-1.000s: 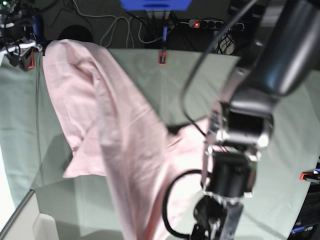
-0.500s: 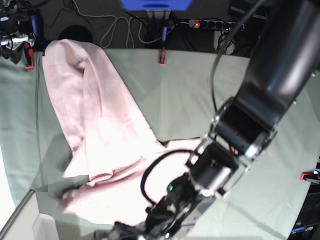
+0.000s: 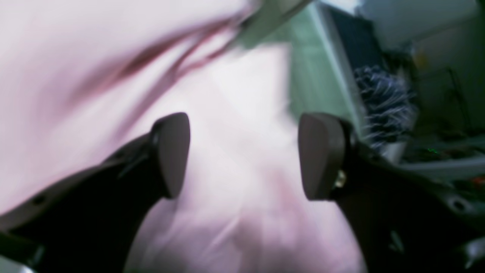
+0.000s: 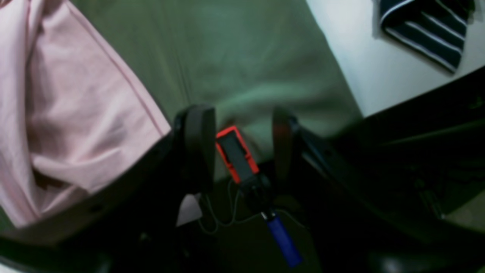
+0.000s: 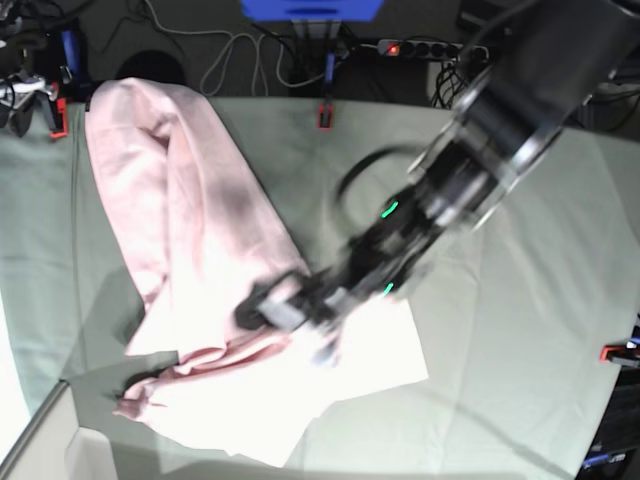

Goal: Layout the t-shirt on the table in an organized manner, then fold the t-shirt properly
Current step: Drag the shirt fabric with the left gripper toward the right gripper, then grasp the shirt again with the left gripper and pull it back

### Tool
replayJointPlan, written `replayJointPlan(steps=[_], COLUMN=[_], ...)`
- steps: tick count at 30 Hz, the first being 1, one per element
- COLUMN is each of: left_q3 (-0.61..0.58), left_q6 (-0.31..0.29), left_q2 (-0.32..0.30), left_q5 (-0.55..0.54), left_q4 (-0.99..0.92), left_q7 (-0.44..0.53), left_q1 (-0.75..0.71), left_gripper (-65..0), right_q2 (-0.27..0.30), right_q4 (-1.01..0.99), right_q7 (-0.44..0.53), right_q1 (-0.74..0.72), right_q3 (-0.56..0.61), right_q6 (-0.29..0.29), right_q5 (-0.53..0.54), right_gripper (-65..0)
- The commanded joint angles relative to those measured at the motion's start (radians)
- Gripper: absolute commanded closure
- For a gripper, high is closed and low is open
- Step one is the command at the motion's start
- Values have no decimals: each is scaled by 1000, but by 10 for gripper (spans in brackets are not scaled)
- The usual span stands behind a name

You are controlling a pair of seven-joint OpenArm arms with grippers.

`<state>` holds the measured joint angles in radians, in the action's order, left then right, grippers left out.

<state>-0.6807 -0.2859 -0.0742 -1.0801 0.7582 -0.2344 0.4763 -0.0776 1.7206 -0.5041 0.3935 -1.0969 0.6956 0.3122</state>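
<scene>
1 t-shirt [image 5: 190, 260] blurred under left gripper [image 3: 242, 155]; lettering unseen.

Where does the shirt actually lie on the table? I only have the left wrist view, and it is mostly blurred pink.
Observer: In the base view the t-shirt runs diagonally from a far corner of the table toward the near edge, bunched rather than flat.
Operator: And the other arm?
Observer: The right gripper hangs open and empty at that far corner, over a red-and-black clamp.
Operator: Is it near the cloth?
Observer: Yes, the shirt's hemmed edge lies just beside one finger; contact is unclear.
</scene>
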Motion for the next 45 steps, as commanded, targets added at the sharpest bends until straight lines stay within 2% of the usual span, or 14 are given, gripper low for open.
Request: replayJointPlan(steps=[1, 3, 5, 9, 14, 21, 23, 25, 27, 30, 32, 34, 40, 45], left_q3=[3, 16, 34, 39, 37, 36, 36, 42, 45, 46, 80, 138, 327, 356], left_q6=[6, 47, 58, 63, 58, 57, 57, 63, 64, 64, 64, 64, 64, 64], left_q2=[-12, -72, -112, -137, -36, 123, 133, 130, 83, -5, -82, -138, -238, -309], left_q5=[-18, -24, -18, -16, -16, -15, -16, -21, -24, -27, -27, -27, -16, -15], left_q4=[47, 106, 182, 245, 91, -164, -173, -136, -84, 4, 62, 105, 113, 102], left_q7=[13, 13, 13, 10, 8, 3, 2, 2, 2, 2, 2, 2, 0, 0], left_q1=[-11, -81, -153, -236, -242, -129, -112, -110, -112, -115, -126, -124, -41, 66], left_gripper=[-433, -433, -433, -433, -433, -428, -359, -197, 0, -35, 0, 0, -4, -10], right_q2=[8, 8, 6, 3, 2, 5, 5, 6, 6, 8, 8, 8, 8, 8], right_q4=[17, 17, 15, 15, 15, 15, 14, 14, 14, 14, 14, 15, 15, 17], right_q7=[26, 26, 26, 23, 23, 23, 23, 22, 22, 22, 22, 22, 22, 22], right_q1=[-3, -6, -6, -35, -40, -34, -32, -32, -32, -35, -41, -44, -80, -86], right_q3=[-6, -4, -4, 11, 30, 36, 33, 33, 33, 33, 37, 41, 82, 154], right_q6=[3, 3, 3, 3, 3, 3, 3, 3, 3, 3, 3, 3, 3, 3], right_q5=[15, 15, 15, 14, 14, 14, 12, 12, 12, 12, 12, 12, 12, 12], right_gripper=[-255, -255, -255, -255, -254, -253, -253, -253, -253, -252, -252, -252, -252, -252])
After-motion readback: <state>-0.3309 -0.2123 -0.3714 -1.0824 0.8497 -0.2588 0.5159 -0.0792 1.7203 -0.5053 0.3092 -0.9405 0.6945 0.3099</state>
